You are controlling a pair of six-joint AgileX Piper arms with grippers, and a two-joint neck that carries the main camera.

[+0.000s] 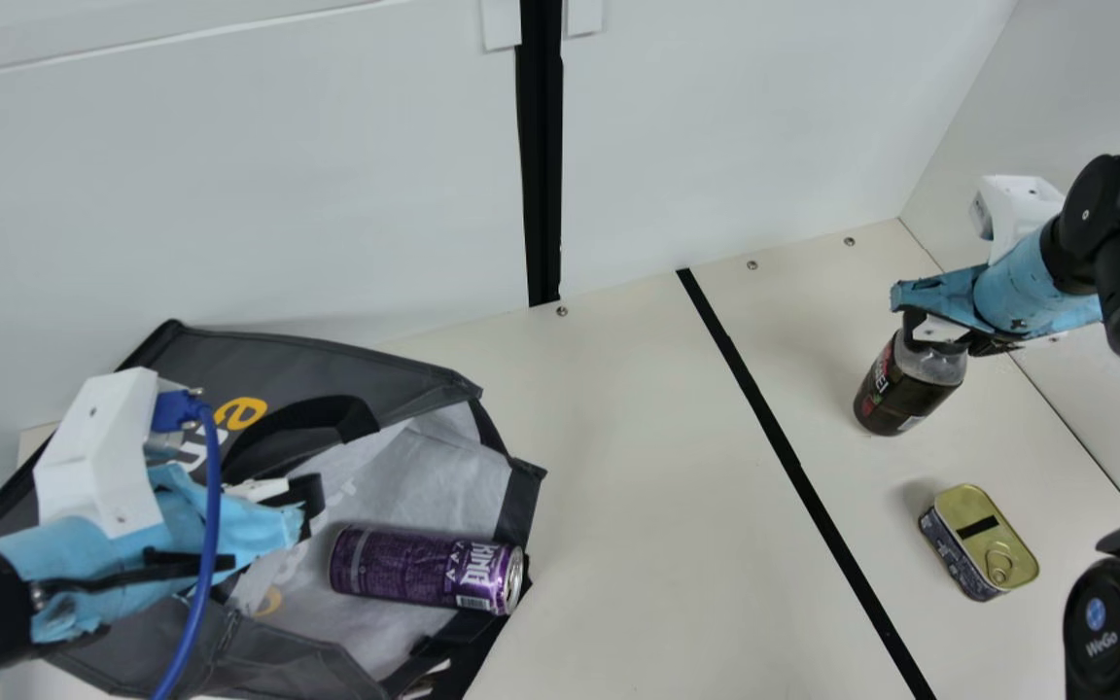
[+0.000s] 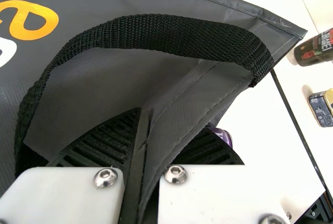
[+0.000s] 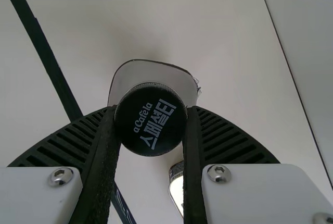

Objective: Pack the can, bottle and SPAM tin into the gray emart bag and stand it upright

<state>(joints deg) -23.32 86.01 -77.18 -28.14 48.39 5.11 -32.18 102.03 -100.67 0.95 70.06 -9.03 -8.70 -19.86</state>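
Observation:
The gray emart bag lies on its side at the left of the main view, its mouth facing the middle. Inside that mouth the purple can rests on its side on the pale lining. My left gripper is at the bag's opening; in the left wrist view the gripper is shut on the bag's edge, beside the black handle. At the right, my right gripper holds the dark bottle; the right gripper is shut on its cap. The SPAM tin lies in front of the bottle.
A black tape line crosses the cream table between bag and bottle. A white wall stands along the back, with a white side wall at the right.

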